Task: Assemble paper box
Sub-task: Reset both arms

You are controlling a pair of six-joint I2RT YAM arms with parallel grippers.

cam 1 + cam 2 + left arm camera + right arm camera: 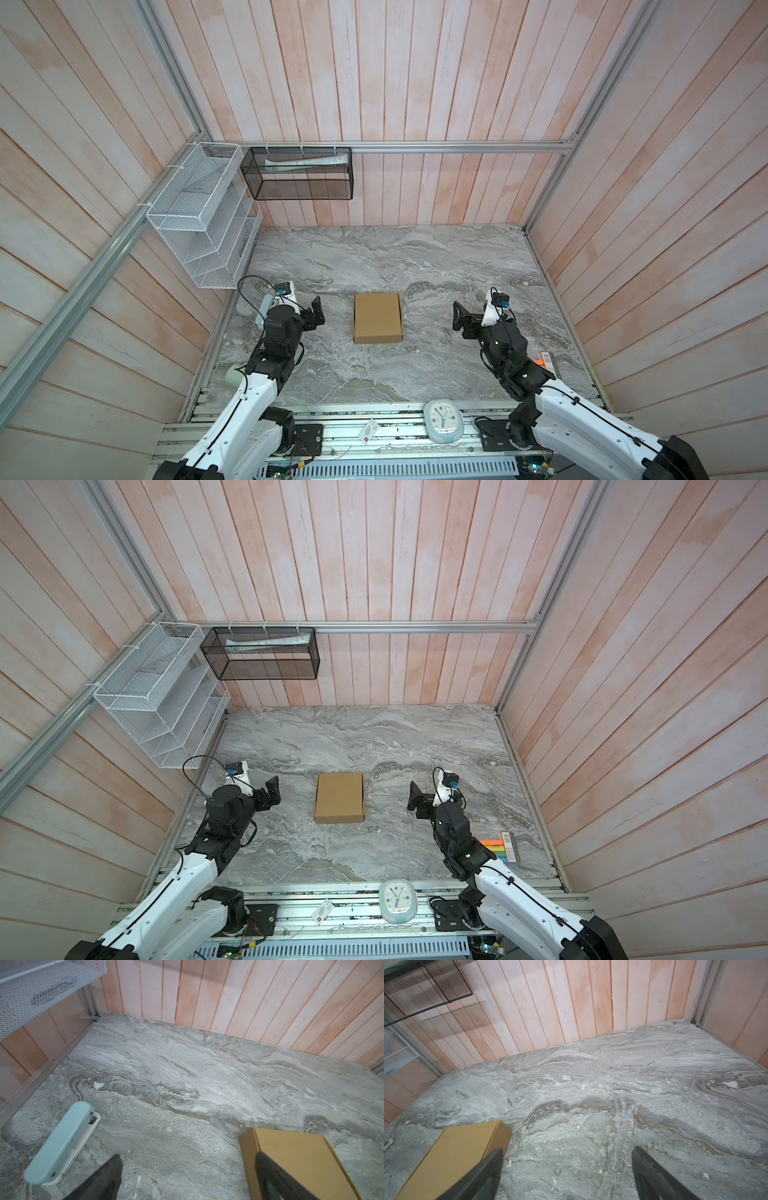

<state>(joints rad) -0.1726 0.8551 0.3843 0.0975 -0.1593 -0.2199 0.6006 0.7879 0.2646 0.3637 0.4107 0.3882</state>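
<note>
Both claws gape wide and empty. Our left gripper [319,316] and right gripper [457,318] flank the paper box [378,318], which lies flat on the table [415,257] between them, touched by neither. It looks folded shut, so we judge the job nearly done. We'd pull each claw straight outward without brushing its sides. Its long axis runs crosswise to the line between the claws, toward the far wall [415,187].

No writing anywhere is clear enough to read.
</note>
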